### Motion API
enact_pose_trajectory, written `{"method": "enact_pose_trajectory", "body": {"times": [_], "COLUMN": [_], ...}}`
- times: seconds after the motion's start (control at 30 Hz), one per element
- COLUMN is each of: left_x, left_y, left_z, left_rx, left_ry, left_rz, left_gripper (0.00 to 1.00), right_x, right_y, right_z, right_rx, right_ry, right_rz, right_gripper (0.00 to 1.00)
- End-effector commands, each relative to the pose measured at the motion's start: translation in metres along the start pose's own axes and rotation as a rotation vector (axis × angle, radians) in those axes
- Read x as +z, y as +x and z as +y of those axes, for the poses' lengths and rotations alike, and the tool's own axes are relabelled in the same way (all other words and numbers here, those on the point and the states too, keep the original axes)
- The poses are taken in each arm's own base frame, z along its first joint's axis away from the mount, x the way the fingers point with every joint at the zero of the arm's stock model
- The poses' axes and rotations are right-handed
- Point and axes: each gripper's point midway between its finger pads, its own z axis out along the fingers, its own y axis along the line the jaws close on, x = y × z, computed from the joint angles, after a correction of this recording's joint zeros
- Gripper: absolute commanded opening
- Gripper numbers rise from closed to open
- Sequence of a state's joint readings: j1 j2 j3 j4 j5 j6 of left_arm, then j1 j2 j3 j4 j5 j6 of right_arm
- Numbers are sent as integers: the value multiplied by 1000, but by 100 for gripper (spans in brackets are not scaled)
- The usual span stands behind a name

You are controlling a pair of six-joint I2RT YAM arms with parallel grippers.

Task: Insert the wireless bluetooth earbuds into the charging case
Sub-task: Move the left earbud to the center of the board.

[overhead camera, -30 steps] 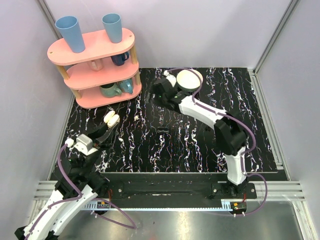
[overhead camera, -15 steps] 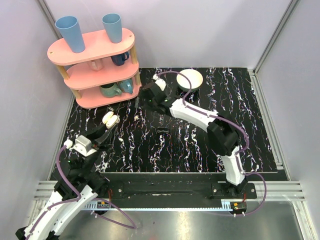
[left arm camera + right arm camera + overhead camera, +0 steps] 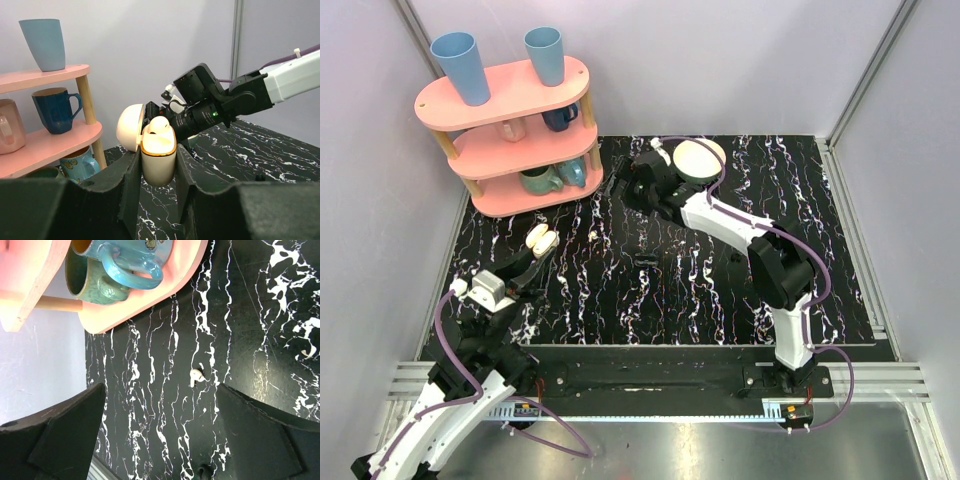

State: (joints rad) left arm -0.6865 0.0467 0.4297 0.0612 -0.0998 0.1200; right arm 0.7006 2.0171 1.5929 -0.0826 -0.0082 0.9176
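Note:
The cream charging case (image 3: pixel 158 159) stands upright with my left gripper (image 3: pixel 157 167) shut on its body, its lid (image 3: pixel 128 127) hinged open to the left. One whitish earbud (image 3: pixel 159 125) sits in the case's top. From above, the case (image 3: pixel 541 238) is at the left of the table, just past the left gripper (image 3: pixel 535 255). The other earbud (image 3: pixel 196 376) lies loose on the black marbled table. My right gripper (image 3: pixel 161 387) hangs open above it with nothing between its fingers. In the top view the right gripper (image 3: pixel 625 185) is near the pink shelf.
A pink three-tier shelf (image 3: pixel 510 130) with cups and mugs (image 3: pixel 107 275) stands at the back left. A white bowl (image 3: pixel 700 160) sits at the back, behind the right wrist. A small black object (image 3: pixel 645 261) lies mid-table. Grey walls enclose the table.
The right arm swung left toward the shelf, then came partway back toward the bowl, and its jaws widened. The left gripper and the case stayed put.

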Motion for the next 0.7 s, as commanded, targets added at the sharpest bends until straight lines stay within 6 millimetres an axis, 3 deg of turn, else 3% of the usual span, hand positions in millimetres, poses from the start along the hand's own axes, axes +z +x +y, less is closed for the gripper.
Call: {"method": "enact_pose_trajectory", "body": {"times": [0.0,0.1,0.17,0.3,0.43,0.47,0.5,0.63,0.67], "left_x": [0,1,0,0,0,0,0,1,1], "left_y": [-11,-10,-11,-11,-12,-12,-11,-11,-11], "left_z": [4,4,4,4,4,5,4,4,4], "left_rx": [2,4,3,2,2,4,3,4,3], "left_ry": [-21,-21,-19,-19,-20,-21,-18,-17,-17], "left_rz": [-40,-37,-37,-40,-41,-41,-40,-34,-34], "left_gripper": [0,0,0,0,0,0,0,0,0], "right_x": [-17,-20,-25,-30,-26,-27,-21,-3,-6], "right_y": [-21,-20,-24,-31,-38,-34,-33,-16,-7], "right_z": [-6,-18,1,5,-8,-15,-12,-12,-27], "right_rx": [-49,-11,44,-5,-54,-50,-46,-111,-126], "right_ry": [132,176,71,65,188,235,226,293,378], "right_rz": [-66,-56,-62,-74,-95,-80,-68,-3,26], "right_gripper": [100,100,100,100,84,85,99,100,100]}}
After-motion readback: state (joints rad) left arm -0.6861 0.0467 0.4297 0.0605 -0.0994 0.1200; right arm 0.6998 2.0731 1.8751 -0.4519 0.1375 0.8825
